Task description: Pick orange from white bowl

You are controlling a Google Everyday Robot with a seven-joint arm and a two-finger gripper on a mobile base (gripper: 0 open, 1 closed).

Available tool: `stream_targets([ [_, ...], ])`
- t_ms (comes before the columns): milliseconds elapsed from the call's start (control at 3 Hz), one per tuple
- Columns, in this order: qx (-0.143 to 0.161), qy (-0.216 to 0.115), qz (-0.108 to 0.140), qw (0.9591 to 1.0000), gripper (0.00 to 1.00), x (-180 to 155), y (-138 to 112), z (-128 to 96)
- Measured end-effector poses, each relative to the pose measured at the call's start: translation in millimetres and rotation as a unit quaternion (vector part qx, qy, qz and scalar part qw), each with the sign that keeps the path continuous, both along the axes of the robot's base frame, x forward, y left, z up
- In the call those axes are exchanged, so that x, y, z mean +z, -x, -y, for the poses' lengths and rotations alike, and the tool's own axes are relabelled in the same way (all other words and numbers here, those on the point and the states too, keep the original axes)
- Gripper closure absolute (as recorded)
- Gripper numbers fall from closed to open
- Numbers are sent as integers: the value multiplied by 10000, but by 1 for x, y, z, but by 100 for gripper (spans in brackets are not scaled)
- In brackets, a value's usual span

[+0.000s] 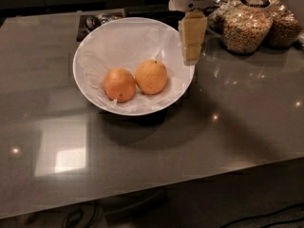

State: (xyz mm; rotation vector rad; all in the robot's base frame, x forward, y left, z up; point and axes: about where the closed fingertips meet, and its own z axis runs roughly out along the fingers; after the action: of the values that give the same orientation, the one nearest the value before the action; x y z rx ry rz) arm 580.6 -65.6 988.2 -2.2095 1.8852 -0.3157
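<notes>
The white bowl stands on the grey counter, lined with crinkled white paper. Two fruits lie in it, touching. The orange is the right one: paler, slightly oval, with a tiny dark stem dot on top. The left fruit is rounder, deeper orange, with a dark speck. My gripper hangs from the top of the view over the bowl's right rim, up and to the right of the orange and apart from it. It holds nothing that I can see.
Glass jars of cereal and grains stand at the back right, close behind the gripper. A dark tray with small items lies behind the bowl. The counter's front edge runs across the lower view.
</notes>
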Motion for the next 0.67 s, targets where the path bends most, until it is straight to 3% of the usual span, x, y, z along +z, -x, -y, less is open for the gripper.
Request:
stream_targets([
  [333,81,25,-120,9999,23,-12,-6,-8],
  [667,128,53,-304,9994,26,-27,-10,-14],
])
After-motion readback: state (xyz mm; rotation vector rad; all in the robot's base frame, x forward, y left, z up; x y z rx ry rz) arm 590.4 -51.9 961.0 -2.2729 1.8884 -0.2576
